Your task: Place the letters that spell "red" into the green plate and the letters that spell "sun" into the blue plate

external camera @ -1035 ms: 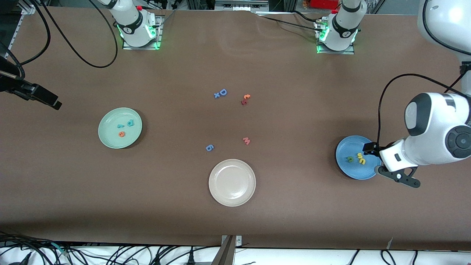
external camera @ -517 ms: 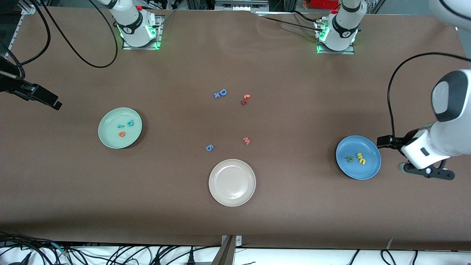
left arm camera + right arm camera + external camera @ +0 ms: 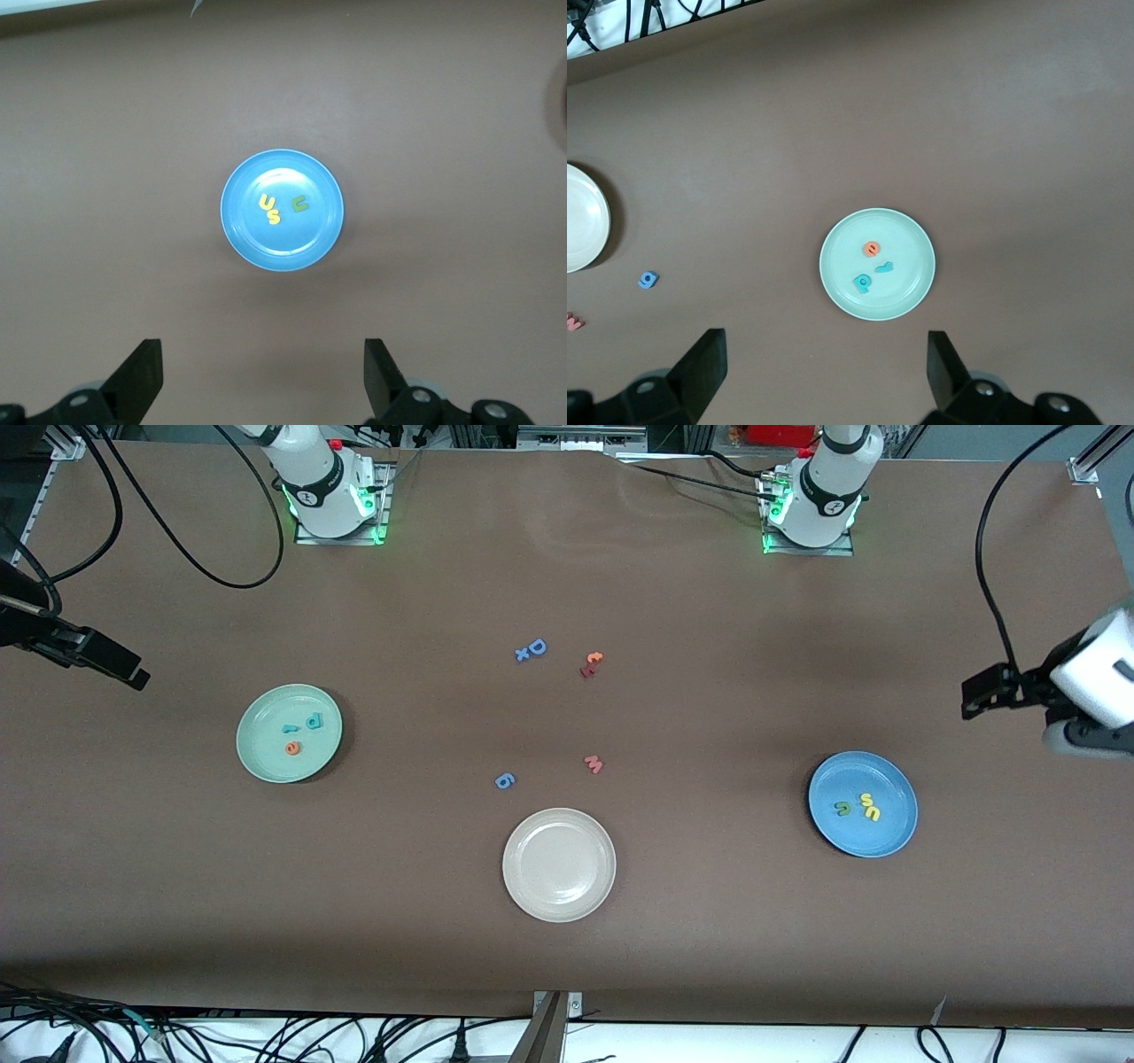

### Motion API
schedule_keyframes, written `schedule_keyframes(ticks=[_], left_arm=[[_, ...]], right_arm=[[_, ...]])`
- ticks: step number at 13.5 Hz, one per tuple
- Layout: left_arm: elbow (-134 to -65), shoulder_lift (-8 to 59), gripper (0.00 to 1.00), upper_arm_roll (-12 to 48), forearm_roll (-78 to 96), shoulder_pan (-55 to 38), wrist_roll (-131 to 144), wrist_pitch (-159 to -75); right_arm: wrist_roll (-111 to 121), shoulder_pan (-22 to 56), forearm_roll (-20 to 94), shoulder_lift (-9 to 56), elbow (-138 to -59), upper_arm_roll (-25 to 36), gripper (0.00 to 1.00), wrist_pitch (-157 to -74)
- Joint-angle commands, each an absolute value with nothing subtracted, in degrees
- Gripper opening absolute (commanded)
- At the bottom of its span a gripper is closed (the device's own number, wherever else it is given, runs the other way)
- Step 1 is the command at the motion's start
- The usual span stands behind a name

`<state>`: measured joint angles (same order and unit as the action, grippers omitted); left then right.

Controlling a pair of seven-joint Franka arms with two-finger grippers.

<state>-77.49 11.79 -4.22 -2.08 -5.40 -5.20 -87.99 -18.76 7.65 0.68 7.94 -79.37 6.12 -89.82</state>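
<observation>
Mint-green plate (image 3: 266,757) sits at nine o'clock on the table and holds the teal r (image 3: 290,729), the orange e (image 3: 292,748) and the teal-blue d (image 3: 314,721). The right gripper (image 3: 824,376) hangs high over it, pointing straight down, with its fingers spread wide and empty. A beige plate (image 3: 558,895) lies at six o'clock. The blue plate (image 3: 873,841), near four o'clock, holds the green n (image 3: 842,808), the yellow s (image 3: 866,799) and the yellow u (image 3: 873,812). The left gripper (image 3: 261,381) is raised at two o'clock from that plate, facing down, wide apart and empty.
</observation>
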Motion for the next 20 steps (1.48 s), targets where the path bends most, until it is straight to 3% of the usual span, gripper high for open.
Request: schedule_keyframes(ticks=[1, 6, 20], left_arm=[[-86.5, 5.5, 1.0, -5.3, 1.4, -6.0, -4.8, -89.7], [-93.0, 1.2, 1.0, -5.4, 2.6, -5.7, -5.3, -93.5], [-90.5, 2.5, 1.0, -4.8, 1.8, -6.3, -5.5, -88.9]], right_arm=[[-18.9, 7.4, 0.7, 7.2, -80.0, 5.7, 1.0, -90.4], [-18.9, 7.4, 0.7, 7.2, -80.0, 5.7, 1.0, -90.4], [-18.5, 7.6, 0.5, 7.3, -79.8, 5.7, 1.0, -92.1]])
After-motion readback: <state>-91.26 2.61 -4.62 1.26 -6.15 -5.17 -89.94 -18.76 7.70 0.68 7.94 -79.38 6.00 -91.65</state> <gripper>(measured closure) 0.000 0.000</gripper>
